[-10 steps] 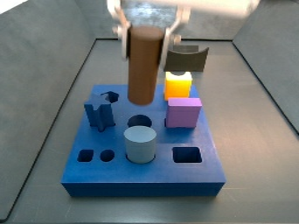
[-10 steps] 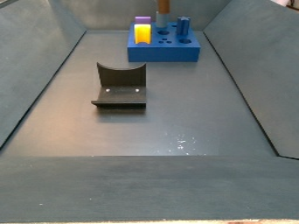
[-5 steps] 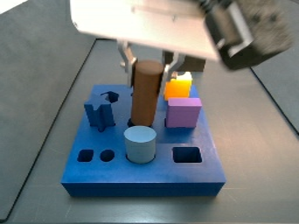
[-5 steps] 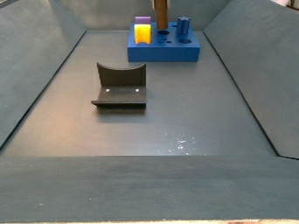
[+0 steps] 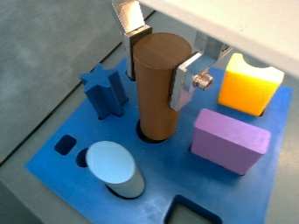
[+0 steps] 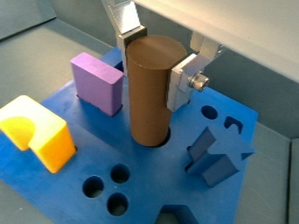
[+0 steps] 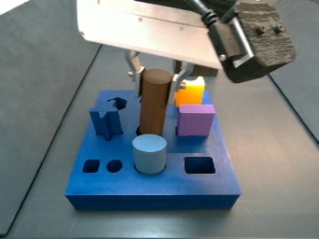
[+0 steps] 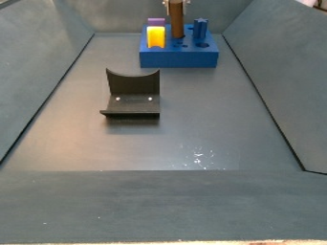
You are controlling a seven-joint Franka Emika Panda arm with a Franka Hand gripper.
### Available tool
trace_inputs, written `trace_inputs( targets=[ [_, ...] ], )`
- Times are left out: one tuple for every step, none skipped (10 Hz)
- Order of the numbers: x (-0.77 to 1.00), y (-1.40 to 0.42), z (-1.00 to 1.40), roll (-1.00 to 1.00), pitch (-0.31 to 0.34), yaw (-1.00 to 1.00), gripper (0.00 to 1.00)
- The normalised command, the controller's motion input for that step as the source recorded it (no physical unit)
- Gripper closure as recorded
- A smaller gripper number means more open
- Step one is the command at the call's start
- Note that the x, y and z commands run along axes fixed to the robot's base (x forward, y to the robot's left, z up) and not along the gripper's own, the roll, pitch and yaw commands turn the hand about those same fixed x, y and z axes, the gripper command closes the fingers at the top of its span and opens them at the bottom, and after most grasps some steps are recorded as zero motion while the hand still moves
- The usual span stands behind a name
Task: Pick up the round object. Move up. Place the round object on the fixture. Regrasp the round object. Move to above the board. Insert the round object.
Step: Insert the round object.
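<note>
My gripper (image 5: pixel 160 54) is shut on the round object (image 5: pixel 159 87), a reddish-brown cylinder peg held upright. Its lower end sits in a round hole of the blue board (image 5: pixel 216 186). The silver fingers (image 6: pixel 187 77) press on its upper sides in both wrist views, where the peg (image 6: pixel 152 92) stands between the purple block and the blue star peg. In a side view the peg (image 7: pixel 153 103) stands in the board (image 7: pixel 156 182) under the gripper (image 7: pixel 155 67). The fixture (image 8: pixel 132 94) stands apart on the floor, with the board (image 8: pixel 179 53) far behind it.
On the board stand a pale teal cylinder (image 7: pixel 149 153), a purple block (image 7: pixel 196 119), a yellow-orange arch piece (image 7: pixel 189 91) and a blue star peg (image 7: pixel 104 121). Open holes lie along the board's front edge (image 7: pixel 200 166). Grey bin walls enclose the floor (image 8: pixel 166 144).
The gripper has moved down with the round object, whose lower end has gone from above the board into the round hole.
</note>
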Motion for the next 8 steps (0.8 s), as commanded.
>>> trace_inputs(
  targets=[
    [-0.44, 0.00, -0.29, 0.06, -0.469, 0.00, 1.00],
    [-0.18, 0.00, -0.42, -0.06, -0.383, 0.00, 1.00],
    [0.00, 0.00, -0.68, -0.04, -0.283, 0.00, 1.00],
    [0.00, -0.05, -0.89, 0.00, -0.371, 0.00, 1.00],
    [-0.14, -0.16, -0.79, 0.00, -0.466, 0.00, 1.00],
    [-0.21, -0.21, -0.72, -0.04, -0.497, 0.00, 1.00],
    [-0.07, 0.00, -0.53, -0.39, -0.400, 0.00, 1.00],
    [0.00, 0.00, 0.00, 0.00, 0.000, 0.00, 1.00]
  ],
)
